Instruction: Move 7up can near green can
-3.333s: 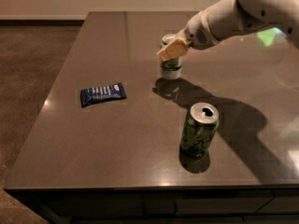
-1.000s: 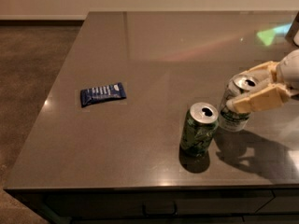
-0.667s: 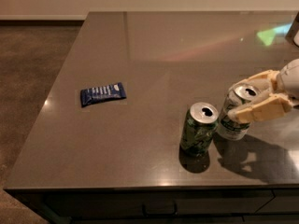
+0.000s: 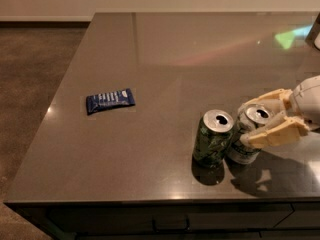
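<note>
The 7up can, pale with green print and a silver top, stands upright on the dark table near the front right. It is right next to the green can, which is dark green and mottled; the two look to be touching or nearly so. My gripper reaches in from the right. Its cream fingers sit on both sides of the 7up can's upper part, starting to open.
A blue snack packet lies flat to the left of the cans, well apart from them. The table's front edge runs just below the cans, and its left edge drops to a brown carpet floor.
My gripper has carried the 7up can from the table's far middle to the front right. In the last second it brought the can closer to the green can and lower.
</note>
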